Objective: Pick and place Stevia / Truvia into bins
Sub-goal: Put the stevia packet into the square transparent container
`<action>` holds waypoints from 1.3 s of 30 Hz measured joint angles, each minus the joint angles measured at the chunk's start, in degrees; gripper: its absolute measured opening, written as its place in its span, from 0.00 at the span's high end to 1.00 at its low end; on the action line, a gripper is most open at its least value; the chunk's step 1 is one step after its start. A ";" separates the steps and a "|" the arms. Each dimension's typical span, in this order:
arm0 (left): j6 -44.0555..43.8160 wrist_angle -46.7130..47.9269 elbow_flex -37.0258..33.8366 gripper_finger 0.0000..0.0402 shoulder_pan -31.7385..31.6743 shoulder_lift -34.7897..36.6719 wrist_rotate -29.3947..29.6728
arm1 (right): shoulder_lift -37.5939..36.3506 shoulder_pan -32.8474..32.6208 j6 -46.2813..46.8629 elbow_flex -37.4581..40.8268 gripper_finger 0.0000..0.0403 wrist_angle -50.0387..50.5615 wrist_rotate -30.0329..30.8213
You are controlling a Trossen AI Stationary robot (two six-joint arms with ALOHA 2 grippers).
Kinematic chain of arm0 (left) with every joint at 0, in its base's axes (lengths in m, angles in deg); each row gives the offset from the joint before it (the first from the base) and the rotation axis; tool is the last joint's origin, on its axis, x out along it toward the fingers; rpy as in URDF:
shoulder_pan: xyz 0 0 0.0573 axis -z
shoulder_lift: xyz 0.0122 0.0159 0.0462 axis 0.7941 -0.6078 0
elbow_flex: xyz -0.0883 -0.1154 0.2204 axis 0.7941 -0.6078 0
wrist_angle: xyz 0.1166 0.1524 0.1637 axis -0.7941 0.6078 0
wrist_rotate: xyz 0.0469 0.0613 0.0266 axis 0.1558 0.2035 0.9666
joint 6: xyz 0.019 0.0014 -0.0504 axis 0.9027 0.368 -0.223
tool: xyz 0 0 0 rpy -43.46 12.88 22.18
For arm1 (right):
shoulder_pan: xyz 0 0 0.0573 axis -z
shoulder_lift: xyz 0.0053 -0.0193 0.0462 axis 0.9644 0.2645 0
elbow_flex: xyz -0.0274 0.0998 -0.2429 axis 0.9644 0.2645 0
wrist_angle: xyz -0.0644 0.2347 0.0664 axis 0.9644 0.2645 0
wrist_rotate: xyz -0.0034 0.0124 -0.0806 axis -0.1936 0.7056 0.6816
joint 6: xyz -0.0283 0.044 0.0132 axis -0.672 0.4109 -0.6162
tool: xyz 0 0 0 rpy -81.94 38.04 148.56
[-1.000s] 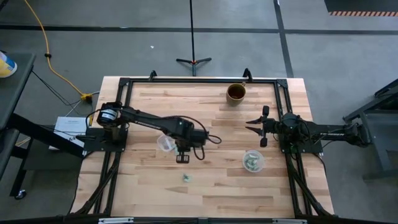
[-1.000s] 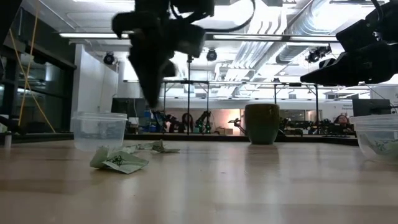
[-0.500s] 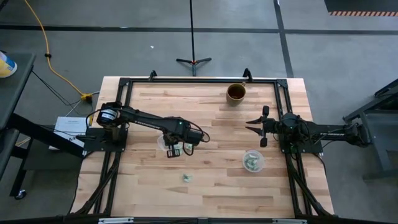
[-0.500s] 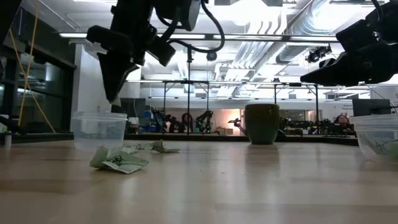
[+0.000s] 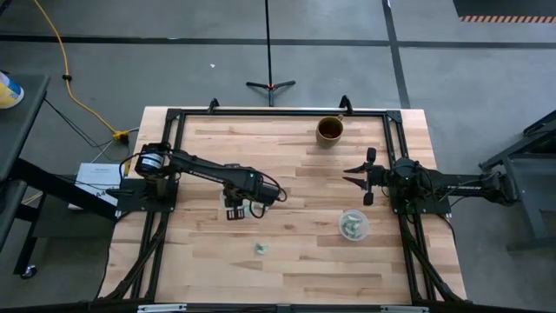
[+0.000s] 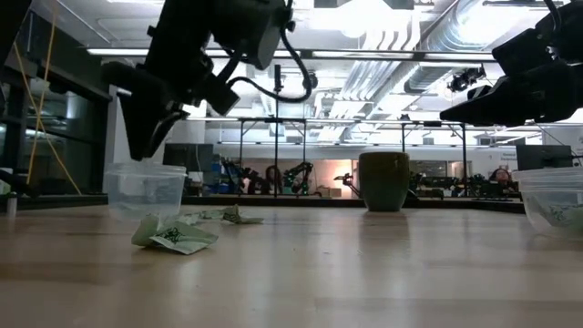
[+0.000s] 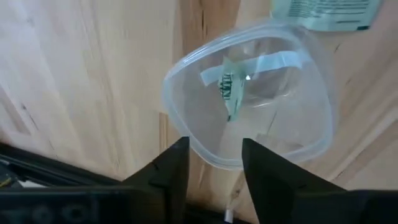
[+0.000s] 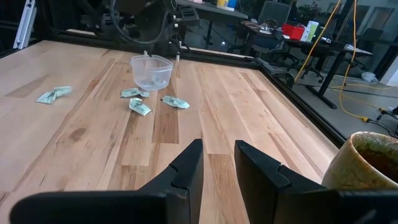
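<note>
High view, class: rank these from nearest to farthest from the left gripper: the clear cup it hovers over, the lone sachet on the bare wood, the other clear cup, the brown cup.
1. Clear cup, directly beneath the left gripper.
2. Lone sachet, toward the table's front.
3. Other clear cup, on the right arm's side.
4. Brown cup, at the far edge.

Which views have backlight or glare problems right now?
Low view: bright ceiling lights silhouette the left gripper above the clear cup; sachet print stays readable. Left wrist view: small highlight on the cup, sachet inside still visible. High view: even, no glare.
</note>
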 joint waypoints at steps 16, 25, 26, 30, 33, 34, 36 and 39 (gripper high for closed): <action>15.33 -29.05 2.15 0.52 0.04 0.16 -3.95 | 0.00 0.00 0.00 0.00 0.79 0.17 0.01; 14.99 -41.07 -5.99 0.51 0.00 -0.60 -5.75 | 0.05 0.01 0.00 0.00 0.79 0.28 0.14; 14.99 -42.55 -6.90 0.51 0.00 -0.73 -6.24 | 0.07 0.01 0.00 0.00 0.79 0.31 0.19; 15.00 -45.90 -10.11 0.51 0.00 -0.64 -6.34 | 0.04 0.01 0.00 0.00 0.79 0.26 0.28; 14.98 -46.48 -11.32 0.51 0.00 -0.66 -6.27 | 0.02 0.01 0.00 0.00 0.79 0.24 0.28; 14.98 -46.69 -11.54 0.51 0.00 -0.66 -6.27 | 0.00 0.01 0.00 0.00 0.79 0.24 0.28; 14.98 -46.90 -12.21 0.51 0.00 -0.66 -6.26 | 0.00 0.01 0.01 0.00 0.79 0.23 0.28; 14.98 -48.81 -13.08 0.51 0.00 -0.64 -6.07 | 0.00 0.01 0.00 0.00 0.79 0.24 0.28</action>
